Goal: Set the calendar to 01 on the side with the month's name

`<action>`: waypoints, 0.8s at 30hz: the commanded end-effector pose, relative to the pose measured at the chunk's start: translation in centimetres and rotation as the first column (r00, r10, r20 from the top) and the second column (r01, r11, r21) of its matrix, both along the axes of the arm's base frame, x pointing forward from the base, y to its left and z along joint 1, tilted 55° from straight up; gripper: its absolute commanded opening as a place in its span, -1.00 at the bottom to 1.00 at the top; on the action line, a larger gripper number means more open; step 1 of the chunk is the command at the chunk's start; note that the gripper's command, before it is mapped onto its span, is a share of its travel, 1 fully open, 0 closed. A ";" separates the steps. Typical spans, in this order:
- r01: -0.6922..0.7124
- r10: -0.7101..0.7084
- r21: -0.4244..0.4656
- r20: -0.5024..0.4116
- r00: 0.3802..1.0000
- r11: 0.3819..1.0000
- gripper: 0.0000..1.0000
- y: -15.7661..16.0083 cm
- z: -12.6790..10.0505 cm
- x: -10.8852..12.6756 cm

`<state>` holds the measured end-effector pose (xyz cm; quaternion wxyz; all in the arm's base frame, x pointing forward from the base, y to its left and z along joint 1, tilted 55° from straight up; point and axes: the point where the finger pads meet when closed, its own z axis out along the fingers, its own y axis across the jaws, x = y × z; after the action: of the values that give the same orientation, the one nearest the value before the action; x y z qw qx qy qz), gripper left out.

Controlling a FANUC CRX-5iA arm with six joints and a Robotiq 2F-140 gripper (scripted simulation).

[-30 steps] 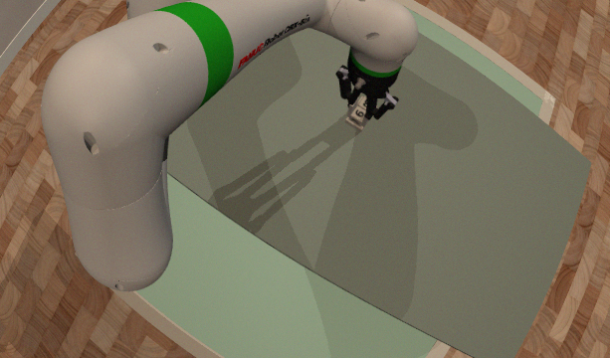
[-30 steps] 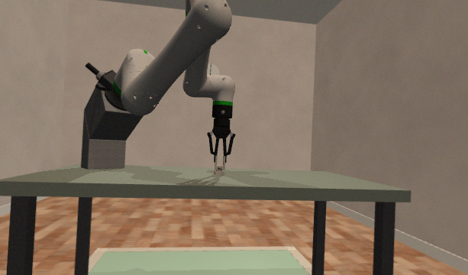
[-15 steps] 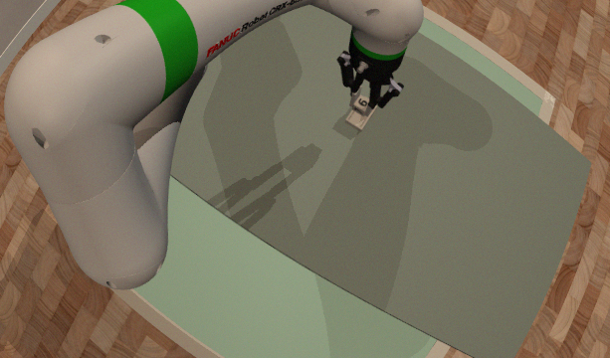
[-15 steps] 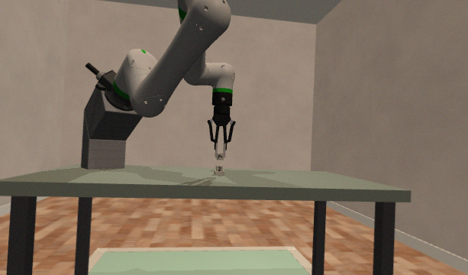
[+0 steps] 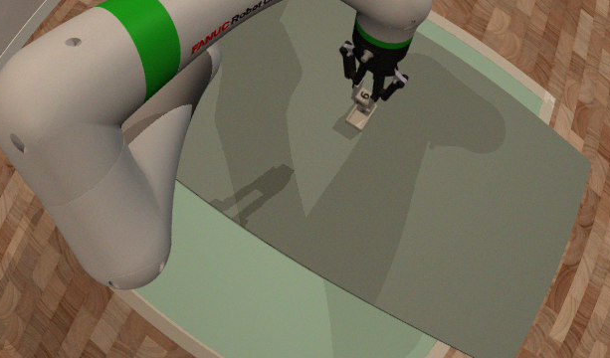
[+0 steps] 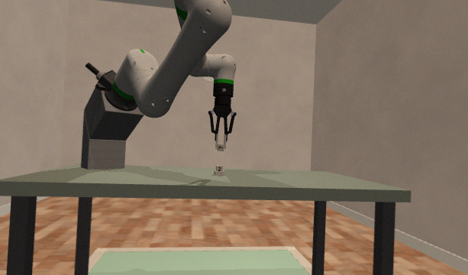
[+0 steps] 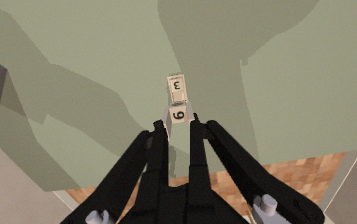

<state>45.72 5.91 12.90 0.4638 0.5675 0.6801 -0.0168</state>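
One cube [image 5: 364, 93] is gripped between the fingers of the gripper [image 6: 220, 144] and is held in the air, well above the table [image 6: 295, 187]. In the wrist view the cube [image 7: 178, 113] sits at the very tips of the fingers, one pad pressed on each of two opposite sides, and its upper face shows a figure that can be read as 6 or 9; which of the two cannot be told. In the exterior view the held cube [image 6: 221, 145] protrudes just below the fingertips, and a dark mark on its near face is too small to be read.

The tray [image 5: 356, 118] is seen lying on the table directly beneath the gripper [image 5: 371, 91], apart from it. The second cube [image 7: 176, 87] stands in the tray, and a 3 is shown on its upper face in the wrist view. In the exterior view this cube [image 6: 219, 168] shows a 2 on its near face. Whether the month's name is on that side cannot be made out. In the top view the second cube is hidden behind the held one, and only the near-left part of the tray is visible.
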 end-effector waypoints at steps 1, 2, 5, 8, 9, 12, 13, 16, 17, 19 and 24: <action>0.002 -0.002 0.003 0.002 1.000 1.000 -0.68 0.0 0.0 0.0; 0.006 -0.006 0.006 0.006 1.000 1.000 -0.68 0.0 0.0 0.0; 0.011 -0.011 0.012 0.011 1.000 1.000 -0.68 0.0 0.0 0.0; 0.040 -0.042 0.046 0.039 0.998 0.998 -0.68 0.0 0.0 0.0; 0.055 -0.059 0.063 0.054 0.997 0.996 -0.68 0.0 0.0 0.0; 0.115 -0.131 0.140 0.111 0.985 0.983 -0.68 0.0 0.0 0.0; 0.137 -0.161 0.171 0.132 0.978 0.976 -0.68 0.0 0.0 0.0; 0.164 -0.199 0.212 0.157 0.967 0.963 -0.68 0.0 0.0 0.0; 0.185 -0.232 0.246 0.177 0.956 0.951 -0.68 0.0 0.0 0.0; 0.208 -0.271 0.287 0.199 0.942 0.935 -0.68 0.0 0.0 0.0; 0.253 -0.359 0.379 0.241 0.902 0.890 -0.68 0.0 0.0 0.0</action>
<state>45.71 5.92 12.92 0.4527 0.6986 0.5486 0.0781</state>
